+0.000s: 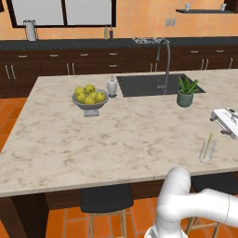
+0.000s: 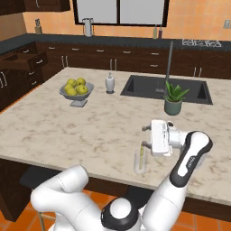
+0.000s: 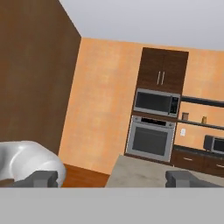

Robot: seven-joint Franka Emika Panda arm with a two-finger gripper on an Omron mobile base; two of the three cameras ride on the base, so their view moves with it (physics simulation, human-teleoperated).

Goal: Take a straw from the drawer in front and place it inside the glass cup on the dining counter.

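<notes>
The glass cup stands near the front edge of the dining counter. The pale yellow straw leans inside it, its top poking just above the rim. My gripper hovers level just above the cup, turned sideways, open and holding nothing. In the hand view the fingertips stand far apart and face a far wall with ovens. The drawer stands pulled out at the far left.
A bowl of yellow-green fruit and a white pump bottle stand mid-counter. The plant pot sits by the sink and tall faucet. A dark stool stands below the front edge.
</notes>
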